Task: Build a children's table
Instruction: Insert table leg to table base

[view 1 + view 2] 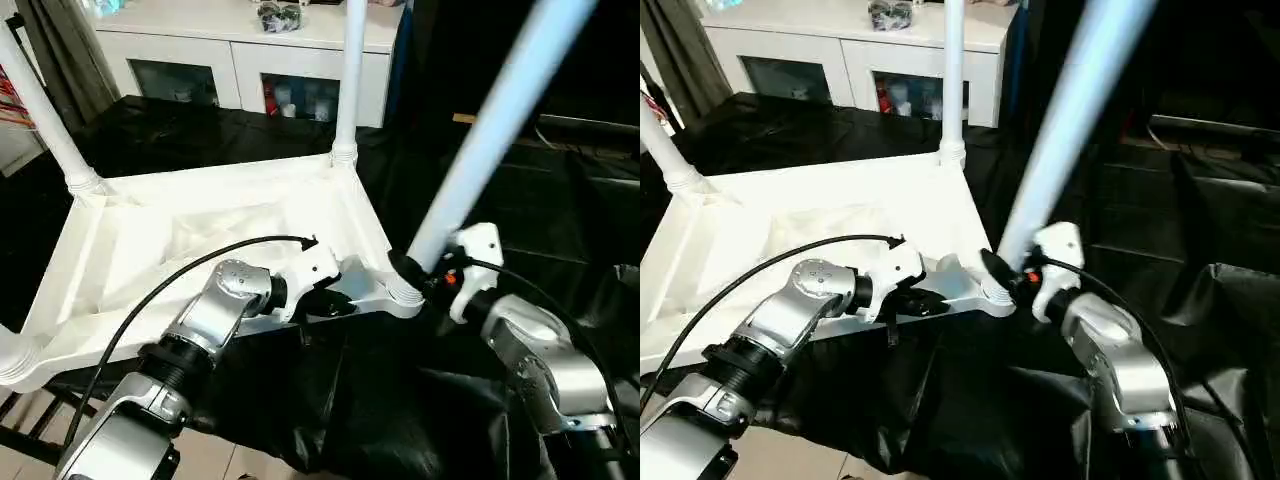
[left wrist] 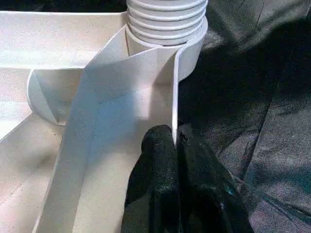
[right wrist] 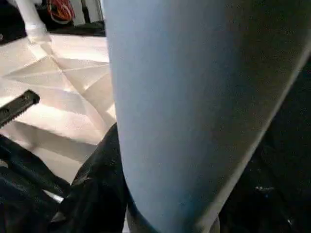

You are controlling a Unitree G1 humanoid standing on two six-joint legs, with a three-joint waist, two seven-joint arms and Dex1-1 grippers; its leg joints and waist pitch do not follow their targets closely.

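Observation:
The children's table lies upside down on a black cloth, ribbed underside up. Two legs stand in the far corner sockets, one on the left and one at mid-back. A third leg rises tilted from the near right corner socket. My right gripper is shut around this leg just above the socket, and one black finger lies against the tube. My left gripper is shut on the table's thin near rim beside that same corner, its fingertips pinching the wall.
A white cabinet with glass doors stands behind the table. The black cloth drapes over the work surface and hangs down at the front. Bare floor shows at the lower left.

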